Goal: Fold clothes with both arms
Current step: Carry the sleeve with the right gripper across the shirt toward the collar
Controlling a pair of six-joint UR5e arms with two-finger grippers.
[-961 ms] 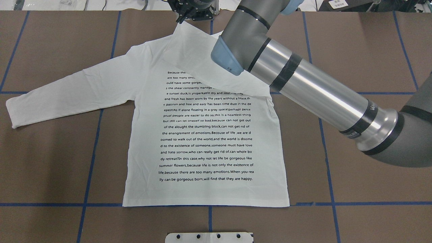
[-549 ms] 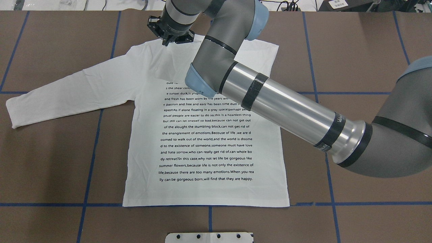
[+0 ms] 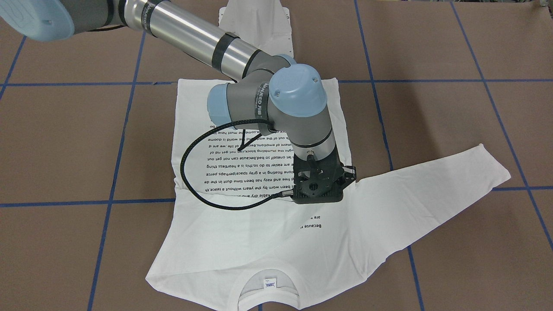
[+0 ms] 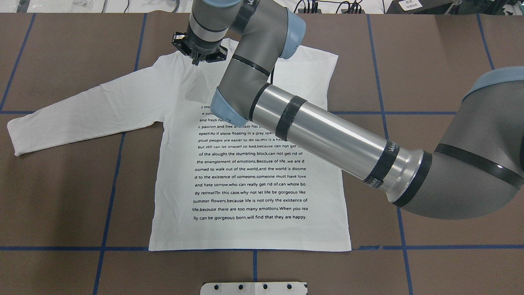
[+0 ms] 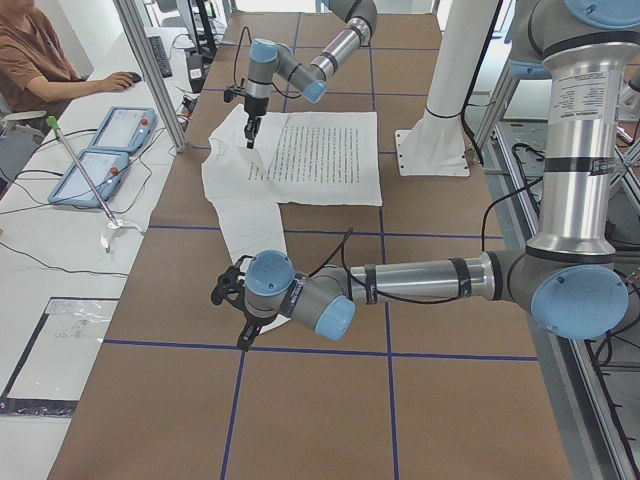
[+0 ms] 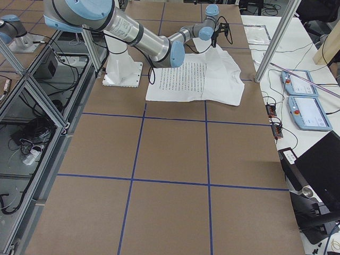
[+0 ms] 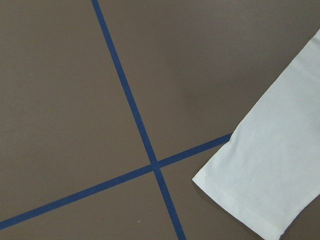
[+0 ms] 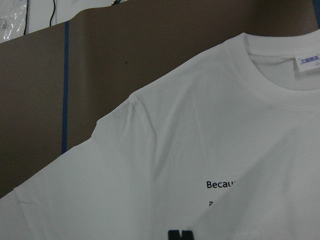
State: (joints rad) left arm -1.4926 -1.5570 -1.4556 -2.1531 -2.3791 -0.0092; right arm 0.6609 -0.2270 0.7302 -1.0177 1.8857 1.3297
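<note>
Fingers of my right gripper (image 4: 195, 60) hang low over the shirt (image 4: 249, 180), at the shoulder of its outstretched sleeve (image 4: 82, 110). Spread or pinching cloth, I cannot tell. The shirt lies print-up on the brown surface (image 4: 450, 61), its other sleeve (image 3: 233, 229) folded across its chest. My left gripper (image 5: 240, 325) hovers by the outstretched cuff (image 7: 250, 185), and I cannot tell its state either.
</note>
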